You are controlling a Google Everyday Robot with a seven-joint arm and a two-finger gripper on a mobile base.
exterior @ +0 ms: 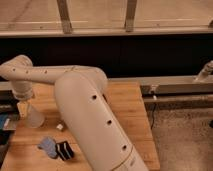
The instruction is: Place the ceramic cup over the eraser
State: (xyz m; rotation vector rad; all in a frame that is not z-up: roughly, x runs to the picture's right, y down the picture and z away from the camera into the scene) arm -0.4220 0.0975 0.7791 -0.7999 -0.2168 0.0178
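In your one camera view, the arm (95,125) fills the foreground. Its thick white upper link rises from the bottom edge, leaning up and to the left to a bend above the wooden table (127,107). From that bend a slimmer link runs nearly level to the left, reaches a rounded joint at the far left, and turns straight down.

The gripper (22,108) hangs at the end of that downward section, over the left edge of the table. It is right against the upper part of the ceramic cup (35,116). You cannot tell from here whether the gripper is spread or clamped on the cup.

The cup sits low over the left side of the table. It is tilted, and its wider end seems to be the lower one.

The eraser (64,150) lies on the table nearer the camera, to the right of the cup and well apart from it. It touches a flat blue-grey piece (48,146) on its left.
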